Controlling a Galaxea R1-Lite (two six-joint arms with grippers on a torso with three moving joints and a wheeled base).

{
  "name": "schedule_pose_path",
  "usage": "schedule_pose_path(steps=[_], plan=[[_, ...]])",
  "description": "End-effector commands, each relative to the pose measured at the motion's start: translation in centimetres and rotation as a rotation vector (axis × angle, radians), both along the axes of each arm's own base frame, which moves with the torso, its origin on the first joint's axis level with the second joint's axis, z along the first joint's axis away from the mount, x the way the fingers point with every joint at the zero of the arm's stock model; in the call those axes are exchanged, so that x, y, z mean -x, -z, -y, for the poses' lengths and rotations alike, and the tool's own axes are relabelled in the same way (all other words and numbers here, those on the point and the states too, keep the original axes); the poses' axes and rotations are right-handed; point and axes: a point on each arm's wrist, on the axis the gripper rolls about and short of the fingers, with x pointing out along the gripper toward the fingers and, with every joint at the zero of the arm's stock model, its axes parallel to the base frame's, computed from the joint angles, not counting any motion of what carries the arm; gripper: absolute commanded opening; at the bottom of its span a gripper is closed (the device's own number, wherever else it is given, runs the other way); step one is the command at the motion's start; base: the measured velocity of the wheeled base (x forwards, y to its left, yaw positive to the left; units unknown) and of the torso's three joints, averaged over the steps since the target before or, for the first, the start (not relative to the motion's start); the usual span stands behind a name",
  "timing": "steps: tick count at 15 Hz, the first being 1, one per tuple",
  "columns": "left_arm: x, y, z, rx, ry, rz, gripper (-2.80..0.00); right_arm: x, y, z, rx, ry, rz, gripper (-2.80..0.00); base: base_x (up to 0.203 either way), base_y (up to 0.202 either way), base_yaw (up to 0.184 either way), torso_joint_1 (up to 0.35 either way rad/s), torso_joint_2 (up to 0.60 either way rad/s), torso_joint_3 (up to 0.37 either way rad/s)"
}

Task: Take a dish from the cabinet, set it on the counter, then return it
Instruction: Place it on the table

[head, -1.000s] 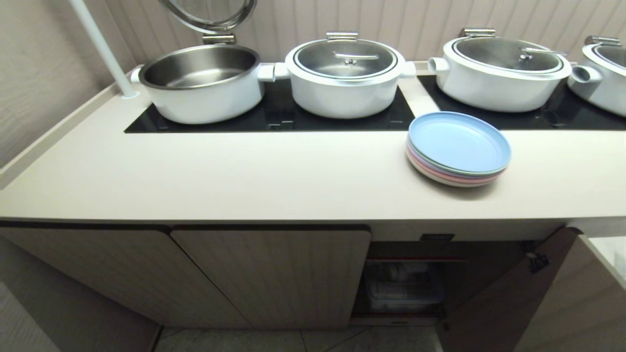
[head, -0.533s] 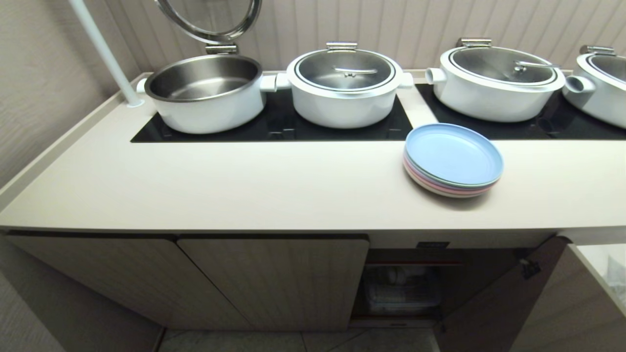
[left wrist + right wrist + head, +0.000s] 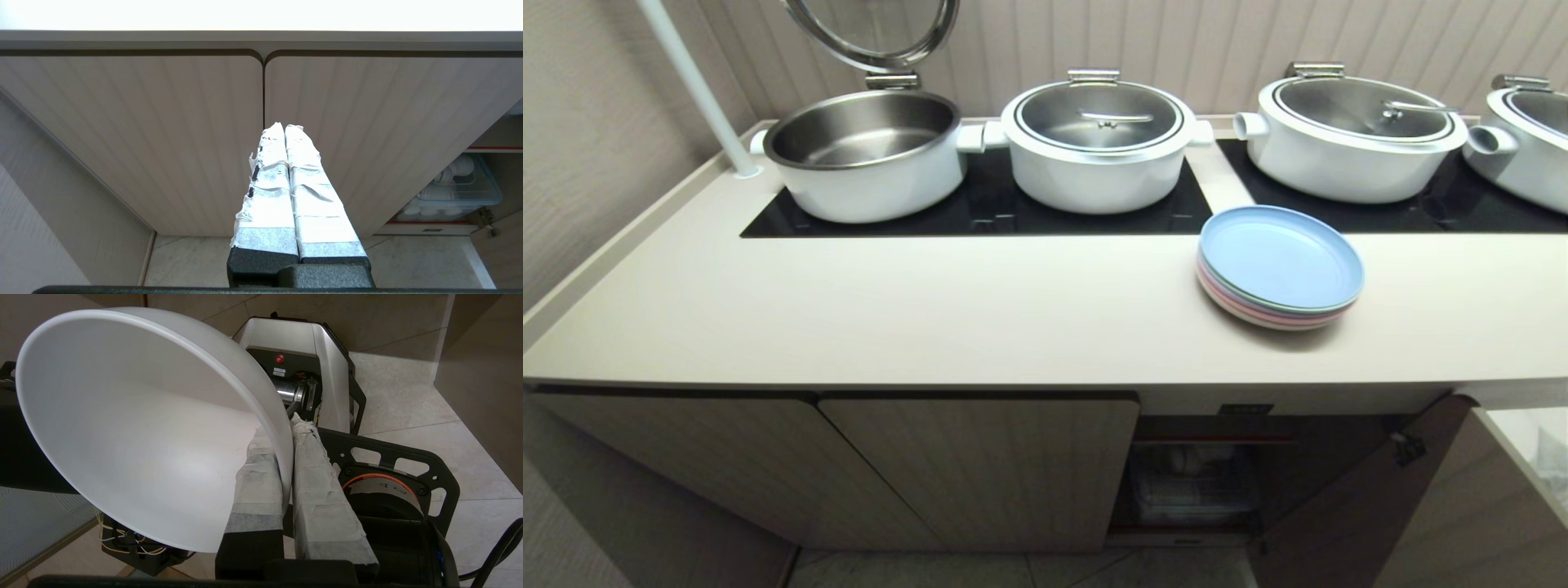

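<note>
White bowl [image 3: 135,428] is pinched by its rim in the right gripper [image 3: 288,428]; left gripper [image 3: 284,128] fingers are pressed together before the cabinet [image 3: 163,130].

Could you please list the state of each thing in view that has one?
white bowl: gripped at rim, off the counter
right gripper: shut on bowl
left gripper: shut, empty
cabinet: right door open
leftmost pot: lid up
second pot: lid shut
plate stack: resting on counter
</note>
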Motion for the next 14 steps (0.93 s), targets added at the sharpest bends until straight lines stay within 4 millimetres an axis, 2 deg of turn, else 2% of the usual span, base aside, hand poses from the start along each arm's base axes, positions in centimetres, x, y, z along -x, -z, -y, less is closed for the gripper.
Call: schedule_pose_path(steps=[1,14], plan=[[0.00,0.00,0.00,0.000,0.000,0.001,-2.80,-0.02,0.08,-0.02,0.001,-0.006,-0.010,-2.80,0.000,0.000,0.000,0.000,0.00,0.000],[0.00,0.00,0.00,0.000,0.002,0.001,-2.80,0.59,0.49,0.13,0.040,-0.029,-0.061,-2.80,0.000,0.000,0.000,0.000,0.00,0.000]])
